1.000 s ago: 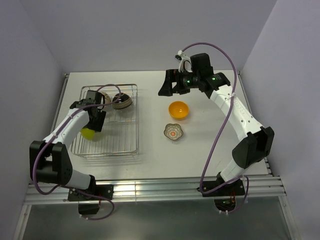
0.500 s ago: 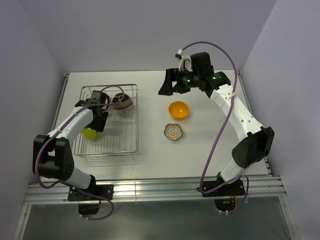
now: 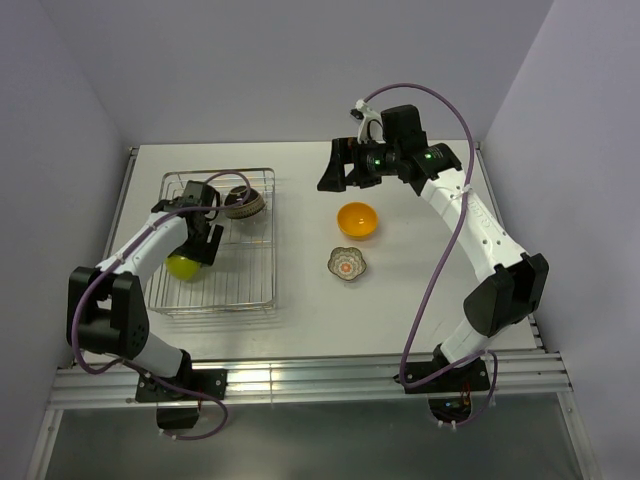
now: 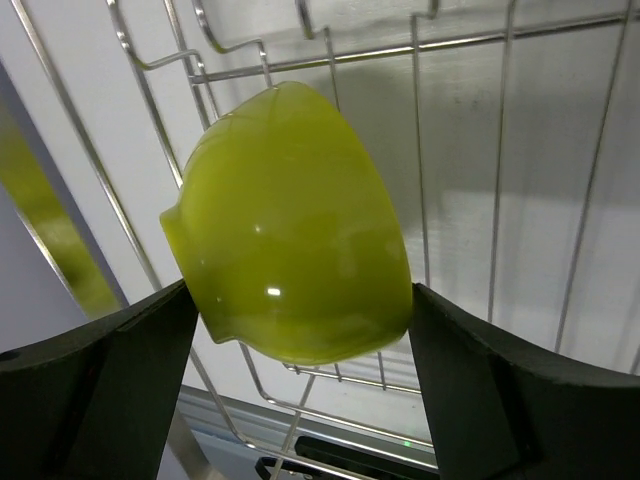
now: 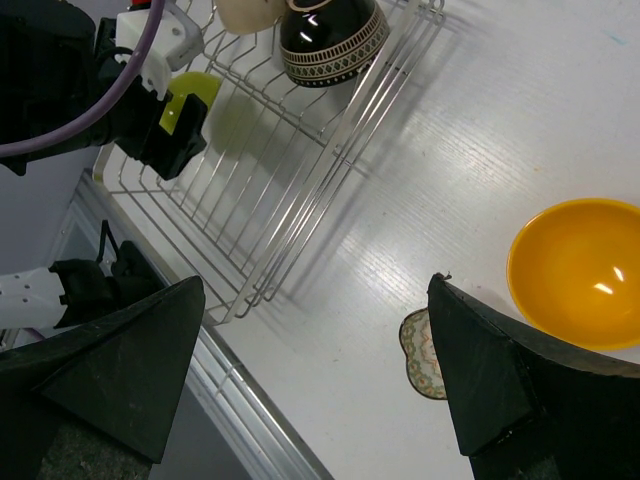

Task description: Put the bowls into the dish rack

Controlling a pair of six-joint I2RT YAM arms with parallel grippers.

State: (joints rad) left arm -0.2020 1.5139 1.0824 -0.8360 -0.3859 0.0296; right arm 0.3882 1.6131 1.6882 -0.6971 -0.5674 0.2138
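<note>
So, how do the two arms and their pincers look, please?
Both arms have white link covers and black joints and bases. A purple cable loops along the right arm; another follows the left arm. Small green lights glow near the right wrist. The left pincer and right pincer have broad, black, wedge-shaped fingers.

left tool: low, jaws spread | right tool: high, jaws wide

A white desk, faintly streaked, stands enclosed by 3 pale lavender walls. Silver metal rails run along its near edge, with a grey surface just in front of them.
</note>
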